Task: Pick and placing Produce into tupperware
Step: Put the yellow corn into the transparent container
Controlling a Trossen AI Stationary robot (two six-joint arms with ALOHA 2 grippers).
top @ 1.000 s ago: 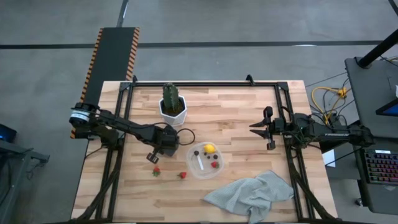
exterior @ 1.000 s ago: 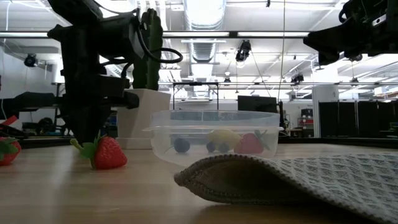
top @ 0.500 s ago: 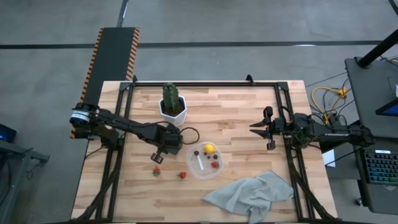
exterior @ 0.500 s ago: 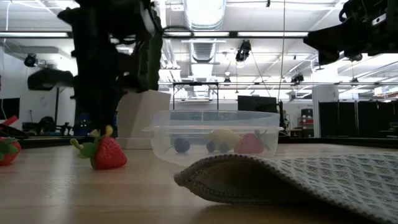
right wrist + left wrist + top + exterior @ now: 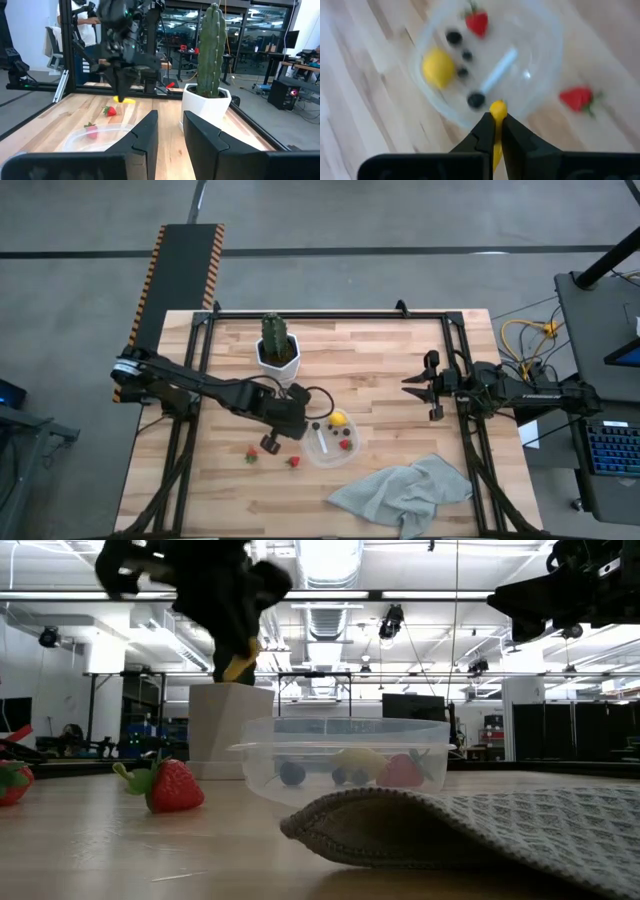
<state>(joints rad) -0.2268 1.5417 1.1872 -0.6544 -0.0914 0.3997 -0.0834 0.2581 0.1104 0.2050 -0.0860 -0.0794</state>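
Observation:
The clear tupperware [image 5: 330,438] stands on the table's middle with a yellow lemon [image 5: 337,419], dark berries [image 5: 316,425] and a strawberry [image 5: 345,444] inside. Two more strawberries [image 5: 251,454] [image 5: 294,461] lie on the wood to its left. My left gripper [image 5: 270,444] is raised beside the tupperware's left rim, shut on a small yellow-orange produce piece [image 5: 497,109]. In the low view the piece [image 5: 238,665] hangs well above the table. My right gripper [image 5: 415,388] is open and empty, raised over the table's right side. My left gripper pinches the yellow-orange piece between its two fingers [image 5: 485,131]. The piece's end [image 5: 498,107] sticks out past the fingertips. The fingers point down, slanting toward the tupperware. The piece is lifted clear of the table.
A green cactus in a white pot [image 5: 278,350] stands at the far side, behind the tupperware. A grey-green cloth [image 5: 400,492] lies crumpled at the near right. Black frame rails run along the table's left, far and right edges.
My left gripper has risen from the table beside the left strawberries and gone toward the table's right, to the tupperware's left rim. The yellow-orange piece has gone up with it, lifted clear of the wood. The strawberries have stayed where they were.

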